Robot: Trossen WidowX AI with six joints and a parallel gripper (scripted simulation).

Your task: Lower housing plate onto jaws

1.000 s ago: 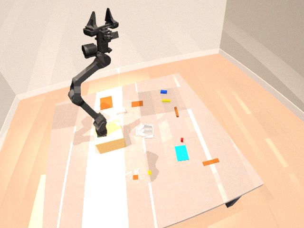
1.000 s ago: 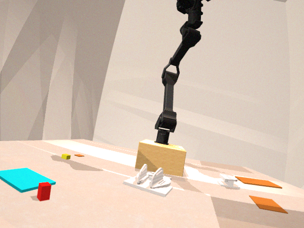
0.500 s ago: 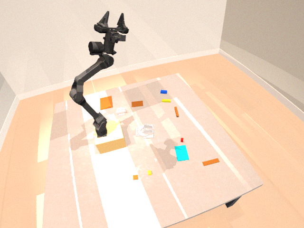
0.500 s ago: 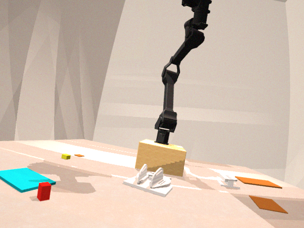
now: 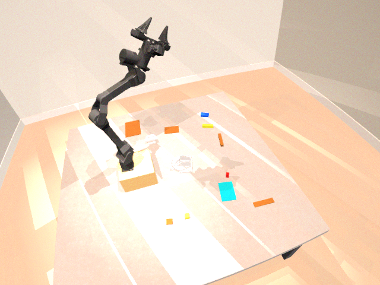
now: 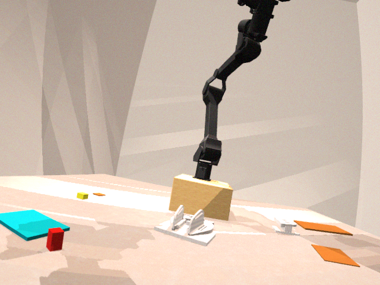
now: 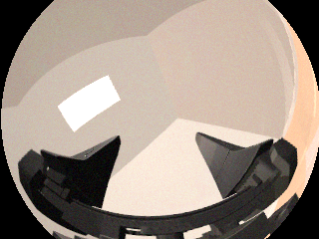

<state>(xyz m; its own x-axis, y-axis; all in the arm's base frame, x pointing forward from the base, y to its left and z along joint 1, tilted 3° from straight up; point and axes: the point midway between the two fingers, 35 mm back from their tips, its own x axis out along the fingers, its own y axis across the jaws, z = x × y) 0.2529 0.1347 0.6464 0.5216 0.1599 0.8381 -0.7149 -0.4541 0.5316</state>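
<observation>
My gripper [image 5: 158,22] [image 7: 158,137] is open and empty, raised high above the table; its fingers are out of frame in the exterior view. A white square plate [image 5: 187,162] [image 6: 203,238] lies on the table in front of the arm's base. Two ribbed white jaws, one on the left [image 6: 177,218] and one on the right [image 6: 196,223], stand upright on it, with a rounded white part behind them. A smaller white piece [image 5: 151,139] [image 6: 287,226] with a flat top stands apart, near the orange tiles. I cannot tell which white part is the housing plate; no plate visibly covers the jaws.
The arm stands on a wooden block [image 5: 139,180] [image 6: 199,196]. On the table [image 5: 101,239] are a cyan plate [image 5: 227,191] [image 6: 30,222], a red block [image 5: 227,174] [image 6: 55,239], a blue block [image 5: 204,114], yellow blocks and several orange pieces.
</observation>
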